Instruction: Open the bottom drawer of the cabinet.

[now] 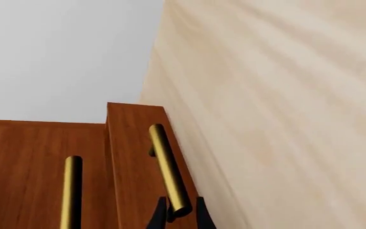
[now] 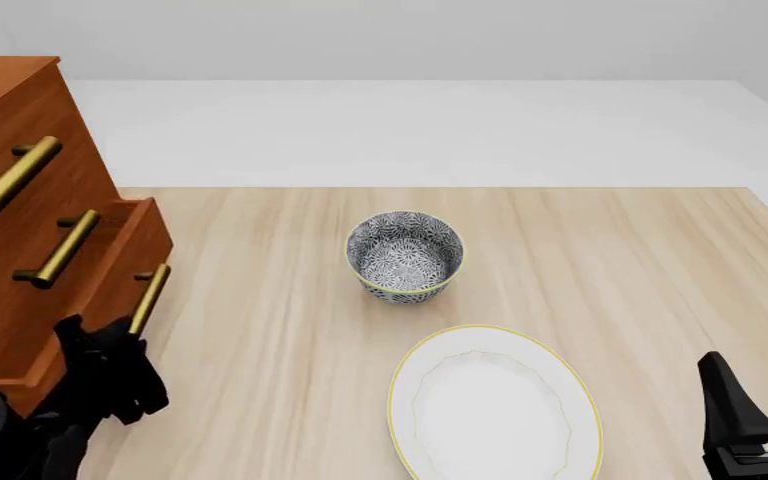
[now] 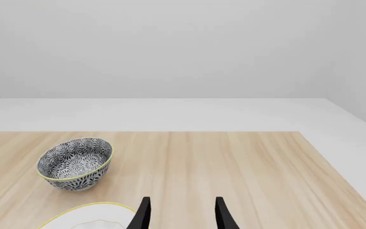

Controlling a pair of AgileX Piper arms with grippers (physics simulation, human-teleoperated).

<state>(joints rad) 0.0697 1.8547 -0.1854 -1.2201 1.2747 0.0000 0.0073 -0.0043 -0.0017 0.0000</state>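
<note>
The reddish-brown cabinet (image 2: pixel 11 110) stands at the table's left edge. Its bottom drawer (image 2: pixel 107 290) juts out a little past the two drawer fronts above it. My left gripper (image 2: pixel 131 335) is shut on the lower end of that drawer's brass handle (image 2: pixel 152 295). In the left wrist view the handle (image 1: pixel 167 167) runs down between the black fingertips of the left gripper (image 1: pixel 179 214), in front of the protruding drawer front (image 1: pixel 129 152) and the cabinet (image 1: pixel 24 157). My right gripper (image 2: pixel 764 390) hovers open and empty at the near right, also seen as the right gripper (image 3: pixel 179 212) over the table.
A patterned bowl (image 2: pixel 404 253) sits mid-table, with a white yellow-rimmed plate (image 2: pixel 495 405) nearer to me. The right wrist view shows the bowl (image 3: pixel 75 163) and the plate's rim (image 3: pixel 94 206). The wooden table (image 2: pixel 624 260) ends at a white floor beyond.
</note>
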